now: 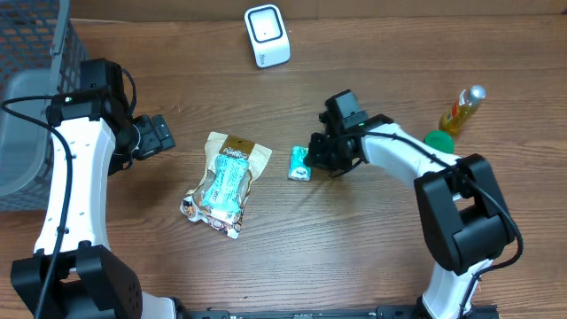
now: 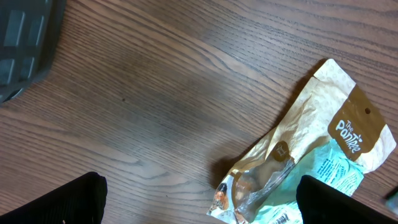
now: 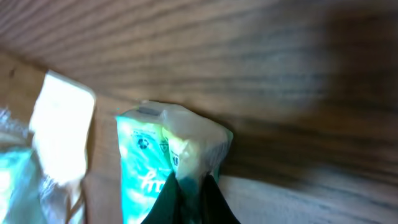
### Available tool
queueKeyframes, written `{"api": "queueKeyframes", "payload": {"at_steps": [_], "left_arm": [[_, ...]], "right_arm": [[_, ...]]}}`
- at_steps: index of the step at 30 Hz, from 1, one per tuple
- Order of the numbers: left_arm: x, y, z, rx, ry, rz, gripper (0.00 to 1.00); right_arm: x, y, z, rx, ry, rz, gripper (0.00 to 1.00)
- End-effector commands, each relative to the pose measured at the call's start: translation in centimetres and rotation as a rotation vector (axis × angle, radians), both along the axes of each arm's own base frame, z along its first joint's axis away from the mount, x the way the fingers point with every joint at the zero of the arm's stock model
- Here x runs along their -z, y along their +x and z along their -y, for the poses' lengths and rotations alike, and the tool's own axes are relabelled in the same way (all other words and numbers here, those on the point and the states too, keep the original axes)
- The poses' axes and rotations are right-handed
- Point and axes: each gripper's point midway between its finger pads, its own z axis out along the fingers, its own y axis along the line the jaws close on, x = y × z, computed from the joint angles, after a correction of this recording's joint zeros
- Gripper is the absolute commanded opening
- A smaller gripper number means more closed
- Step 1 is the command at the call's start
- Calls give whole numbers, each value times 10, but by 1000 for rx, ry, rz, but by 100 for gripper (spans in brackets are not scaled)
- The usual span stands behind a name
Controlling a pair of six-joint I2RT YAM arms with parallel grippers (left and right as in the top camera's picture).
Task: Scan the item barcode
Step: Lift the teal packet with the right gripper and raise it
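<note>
From overhead I see a grey basket (image 1: pixel 25 115) at the table's (image 1: pixel 372 266) 9 o'clock edge. Just at its 3 o'clock side hangs my left end effector (image 1: pixel 164 133); its wrist camera shows its fingers (image 2: pixel 62 199) spread wide, with nothing between them. At that end effector's 4 o'clock a tan and teal snack pouch (image 1: pixel 226 182) lies flat near the middle of the table. A small green packet (image 1: pixel 300 164) sits on the wood just beside the pouch, at its 3 o'clock, with a narrow gap between them. My right end effector (image 1: pixel 312 161) comes in from the packet's 3 o'clock, and the right wrist view shows its dark fingers (image 3: pixel 186 199) closed together on the packet's near edge. The white barcode scanner (image 1: pixel 267 35) stands well apart at the table's 12 o'clock. At 2 o'clock an amber bottle (image 1: pixel 462 108) stands by a green lid (image 1: pixel 438 140).
</note>
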Motion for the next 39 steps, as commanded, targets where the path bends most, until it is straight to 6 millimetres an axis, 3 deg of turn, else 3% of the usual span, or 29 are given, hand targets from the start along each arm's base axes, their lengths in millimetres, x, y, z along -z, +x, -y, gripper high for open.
{"api": "queueKeyframes", "payload": {"at_steps": [1, 7, 10, 18, 25, 32, 39], "left_arm": [[0, 1, 0, 0, 3, 2, 100], [0, 1, 0, 0, 3, 1, 100], [0, 1, 0, 0, 3, 2, 100], [0, 1, 0, 0, 3, 2, 100], [0, 1, -1, 0, 3, 2, 100], [0, 1, 0, 0, 3, 2, 100], [0, 1, 0, 0, 3, 2, 100]], "right_arm": [[-52, -2, -13, -183, 294, 76, 4], [-143, -8, -2, -300, 723, 187, 4], [-166, -9, 9, -311, 857, 202, 4], [-192, -25, 35, -324, 1035, 269, 4], [-192, -38, 52, -260, 1029, 278, 4], [-205, -80, 47, -304, 1008, 303, 4], [-206, -102, 28, -401, 995, 259, 4]]}}
